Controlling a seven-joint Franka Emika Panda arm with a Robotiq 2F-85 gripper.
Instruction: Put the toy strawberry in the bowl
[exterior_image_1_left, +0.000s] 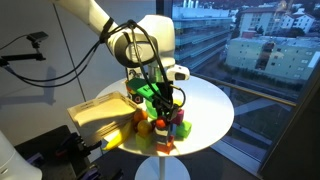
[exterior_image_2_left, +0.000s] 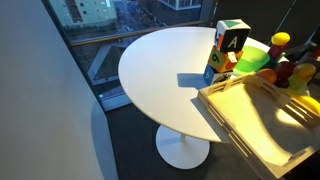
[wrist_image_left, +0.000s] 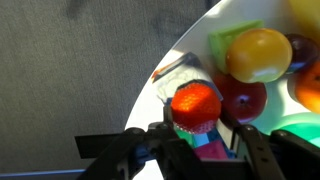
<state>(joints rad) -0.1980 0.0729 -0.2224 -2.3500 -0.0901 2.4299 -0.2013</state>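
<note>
Jaws at the bottom of the wrist view, clamped on the red strawberry (wrist_image_left: 196, 105), close to the edge of the white table (wrist_image_left: 190, 52). Just beyond, a dark red fruit (wrist_image_left: 243, 100) and a yellow-orange one (wrist_image_left: 258, 52), crowded against the green bowl (wrist_image_left: 225, 40). Strawberry not in the bowl. In an exterior view, a wooden tray (exterior_image_2_left: 255, 115) nearest, then a lettered block (exterior_image_2_left: 232, 40) beside the bowl, with city buildings (exterior_image_2_left: 90, 10) far outside the window.
</note>
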